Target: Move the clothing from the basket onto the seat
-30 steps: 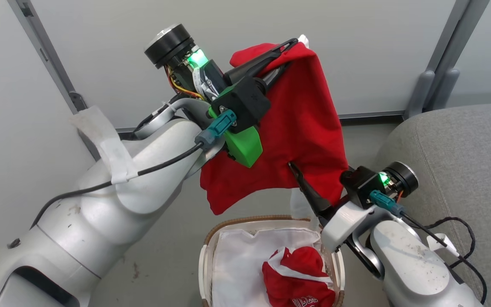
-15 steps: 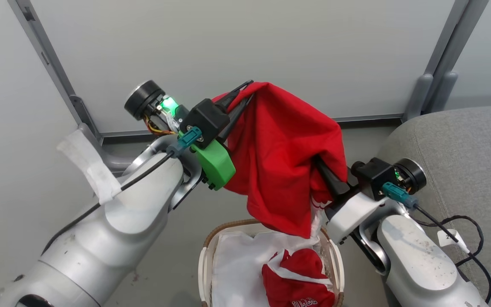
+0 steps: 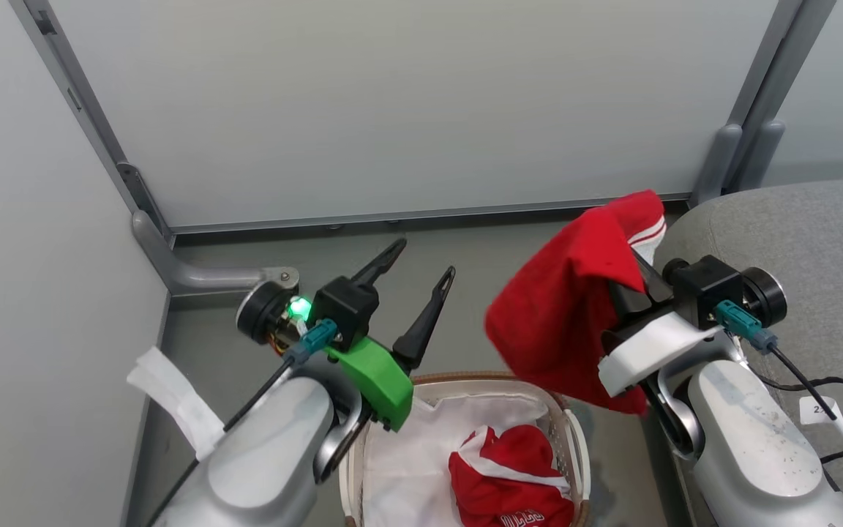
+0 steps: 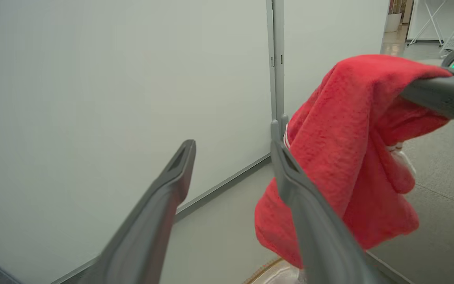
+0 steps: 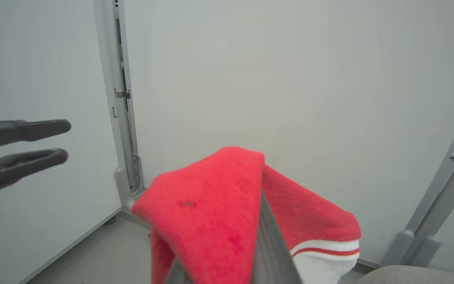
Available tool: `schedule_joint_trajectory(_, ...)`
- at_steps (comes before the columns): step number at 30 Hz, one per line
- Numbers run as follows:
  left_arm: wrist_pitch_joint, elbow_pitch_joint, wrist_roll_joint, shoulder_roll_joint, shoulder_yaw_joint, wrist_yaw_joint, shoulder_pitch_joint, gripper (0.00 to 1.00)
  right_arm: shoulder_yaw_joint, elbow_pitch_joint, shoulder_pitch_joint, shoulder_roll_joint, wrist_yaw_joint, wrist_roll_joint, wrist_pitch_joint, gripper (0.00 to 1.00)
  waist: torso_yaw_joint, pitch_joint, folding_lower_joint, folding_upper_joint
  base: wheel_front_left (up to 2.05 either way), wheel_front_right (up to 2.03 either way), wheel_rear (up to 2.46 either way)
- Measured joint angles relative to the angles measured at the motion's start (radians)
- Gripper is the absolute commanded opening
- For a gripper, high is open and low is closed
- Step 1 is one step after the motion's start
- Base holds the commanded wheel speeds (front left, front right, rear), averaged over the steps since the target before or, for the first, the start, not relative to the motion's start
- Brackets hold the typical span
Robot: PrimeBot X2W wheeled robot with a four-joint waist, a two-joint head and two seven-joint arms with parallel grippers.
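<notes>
My right gripper [image 3: 630, 282] is shut on a red garment with white trim [image 3: 560, 329], which drapes over its fingers and hides their tips. It hangs in the air above the basket's right edge, close to the left edge of the grey seat [image 3: 795, 227]. My left gripper [image 3: 425, 258] stands open with nothing in it, above the basket's rear left rim and apart from the garment. The cream basket [image 3: 465, 380] holds a white liner [image 3: 407, 461] and a second red garment with white lettering [image 3: 509, 476]. The left wrist view shows the hanging garment [image 4: 345, 138] beyond my open fingers [image 4: 164, 209].
Pale wall panels stand right behind the basket, with a grey metal post [image 3: 751, 110] at the right and a frame foot [image 3: 202, 274] at the left. Grey floor [image 3: 524, 241] lies between wall, basket and seat. A black cable [image 3: 831, 395] trails from my right arm.
My left gripper opened, let go of the red garment and dropped low to the left. My right gripper shut on the garment and carried it right, toward the seat.
</notes>
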Motion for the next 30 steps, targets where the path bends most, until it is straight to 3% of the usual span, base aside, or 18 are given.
schedule_joint_trajectory(10,0.0,-0.055,0.03,-0.051,0.139,0.003,0.201,1.0,-0.063,-0.035,0.024,-0.002,0.0,-0.032,0.0,0.0,-0.003,0.003,0.0,0.0,0.0,0.0,0.0)
schedule_joint_trajectory(20,0.0,-0.101,0.08,-0.077,0.194,-0.001,0.306,1.0,-0.1,-0.051,0.038,-0.017,0.0,-0.05,0.0,0.0,-0.015,0.006,0.0,0.0,0.0,0.0,0.0)
schedule_joint_trajectory(26,0.0,-0.121,0.095,-0.079,0.199,-0.003,0.323,1.0,-0.121,-0.062,0.049,-0.028,0.0,-0.078,0.0,0.0,-0.059,0.012,0.0,0.0,0.0,0.0,0.0)
schedule_joint_trajectory(30,0.0,-0.132,0.096,-0.08,0.188,-0.003,0.327,1.0,-0.154,-0.075,0.049,-0.049,0.0,-0.085,0.0,0.0,-0.126,0.025,0.0,0.0,0.0,0.0,0.0)
